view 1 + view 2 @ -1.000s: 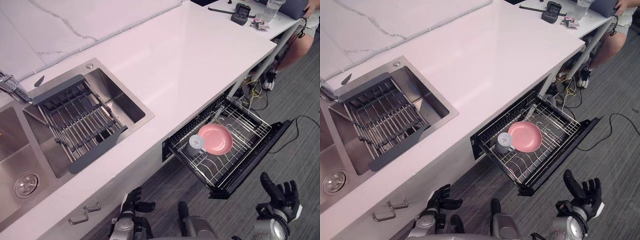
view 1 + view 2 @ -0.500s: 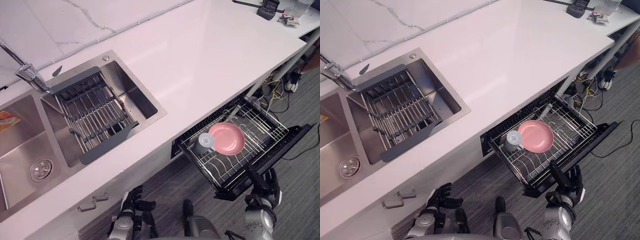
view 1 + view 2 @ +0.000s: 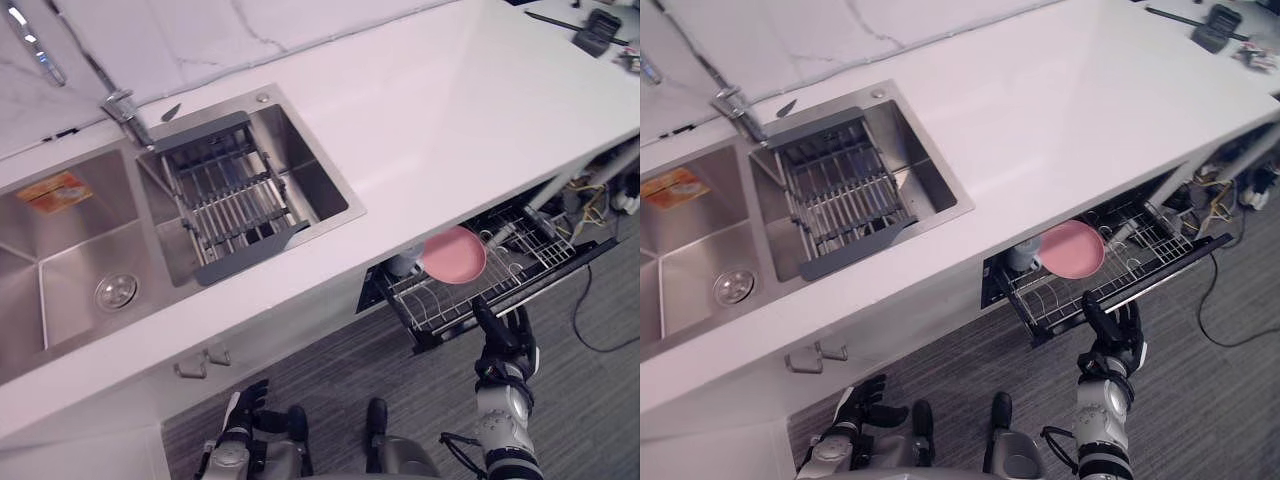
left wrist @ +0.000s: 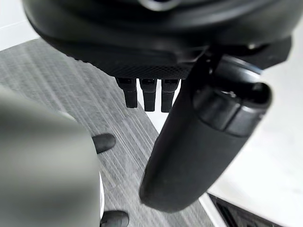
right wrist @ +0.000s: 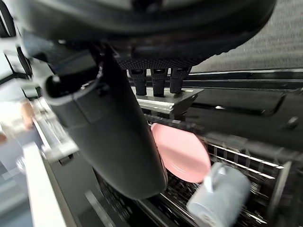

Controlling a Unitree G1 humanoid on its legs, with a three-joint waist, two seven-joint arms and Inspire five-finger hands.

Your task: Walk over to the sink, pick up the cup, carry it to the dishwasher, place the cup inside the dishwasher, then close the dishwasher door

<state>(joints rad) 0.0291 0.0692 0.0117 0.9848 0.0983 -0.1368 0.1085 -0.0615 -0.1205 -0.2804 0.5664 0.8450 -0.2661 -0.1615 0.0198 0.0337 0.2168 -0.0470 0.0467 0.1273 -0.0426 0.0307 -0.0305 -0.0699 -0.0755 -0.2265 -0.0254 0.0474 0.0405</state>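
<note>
The cup (image 5: 218, 196) is in the dishwasher, standing upside down in the wire rack (image 3: 1065, 300) just beside the pink plate (image 3: 1072, 248). The rack sits partly out from under the white counter (image 3: 450, 110). The right hand (image 3: 1110, 330) is raised in front of the dishwasher door (image 3: 1170, 268), fingers (image 5: 158, 80) straight and spread, holding nothing, tips up at the door's front edge. The left hand (image 3: 245, 408) hangs low by the cabinet front, loose and empty. Over at the sink (image 3: 60, 290), a grey drying rack (image 3: 230, 195) sits in the right basin.
</note>
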